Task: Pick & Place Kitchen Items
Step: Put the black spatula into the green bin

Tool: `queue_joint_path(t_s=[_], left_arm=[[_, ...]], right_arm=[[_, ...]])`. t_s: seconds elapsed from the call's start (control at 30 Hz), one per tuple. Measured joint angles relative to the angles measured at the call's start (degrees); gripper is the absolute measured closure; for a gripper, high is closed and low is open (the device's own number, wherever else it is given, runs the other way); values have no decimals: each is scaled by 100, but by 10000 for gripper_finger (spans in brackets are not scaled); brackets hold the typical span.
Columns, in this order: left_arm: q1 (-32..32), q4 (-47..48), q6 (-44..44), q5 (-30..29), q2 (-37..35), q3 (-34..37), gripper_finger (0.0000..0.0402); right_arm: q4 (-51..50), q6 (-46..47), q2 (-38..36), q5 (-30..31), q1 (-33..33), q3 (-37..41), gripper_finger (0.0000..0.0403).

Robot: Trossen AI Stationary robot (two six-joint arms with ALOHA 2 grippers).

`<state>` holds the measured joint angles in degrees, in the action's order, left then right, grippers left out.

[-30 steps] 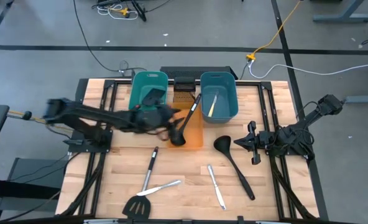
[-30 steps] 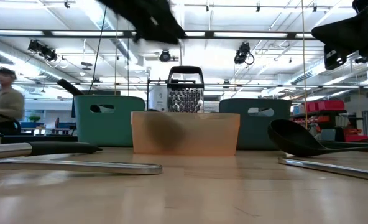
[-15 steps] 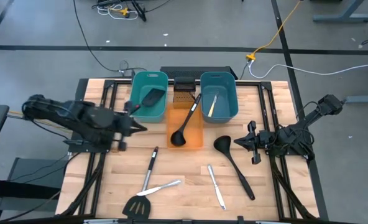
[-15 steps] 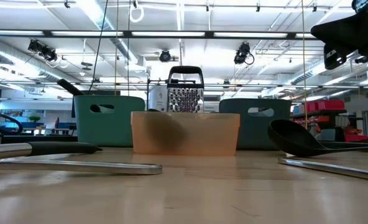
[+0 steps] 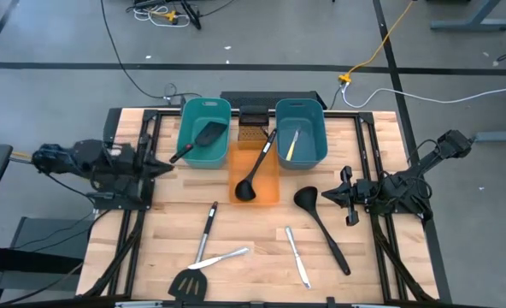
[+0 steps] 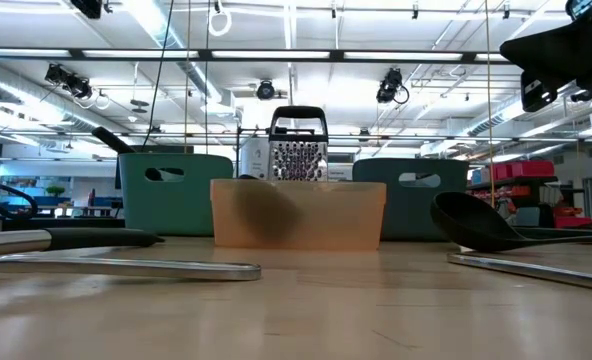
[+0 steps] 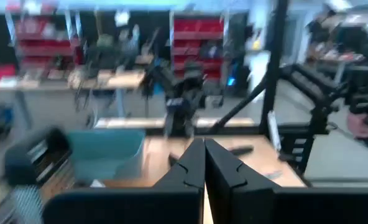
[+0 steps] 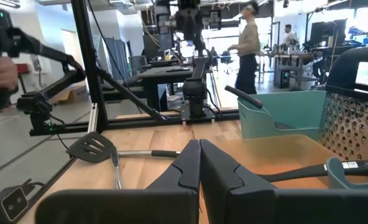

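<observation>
Presently both grippers were shut and empty. Left gripper [image 5: 155, 165] sat nearest the spatula [image 5: 198, 254] lying in the left tub, handle pointing toward the gripper; right gripper [image 5: 328, 195] beside ladle [image 5: 320, 224].

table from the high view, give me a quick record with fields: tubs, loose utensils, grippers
left tub: spatula inside
orange tub: ladle inside
right tub: cream-handled knife inside
loose on table: second ladle, second spatula, two silver knives
left gripper: shut, empty, at the left edge
right gripper: shut, empty, at the right edge
</observation>
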<state>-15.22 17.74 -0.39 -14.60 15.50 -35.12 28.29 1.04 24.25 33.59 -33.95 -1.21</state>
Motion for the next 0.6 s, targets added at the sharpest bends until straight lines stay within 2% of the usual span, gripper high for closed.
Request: queue_joint_path(t_s=[0.07, 0.17, 0.27, 0.4, 0.53, 0.6], left_arm=[[2, -568, 312, 61, -153, 542, 400], [4, -761, 643, -392, -375, 981, 400], [8, -581, 737, -755, -833, 1033, 400], [4, -399, 671, -434, -1497, 1026, 400], [5, -251, 529, -511, -1502, 1050, 401], [4, -528, 530, -543, -1337, 1136, 401]], right_arm=[[0, 0, 0, 1, 0, 0, 392], [2, 23, 0, 1, 0, 0, 394], [2, 98, 0, -1, 0, 0, 396], [2, 128, 2, 1, 0, 0, 396], [20, 2, 2, 21, 0, 0, 396], [46, -18, 2, 39, 0, 0, 397]])
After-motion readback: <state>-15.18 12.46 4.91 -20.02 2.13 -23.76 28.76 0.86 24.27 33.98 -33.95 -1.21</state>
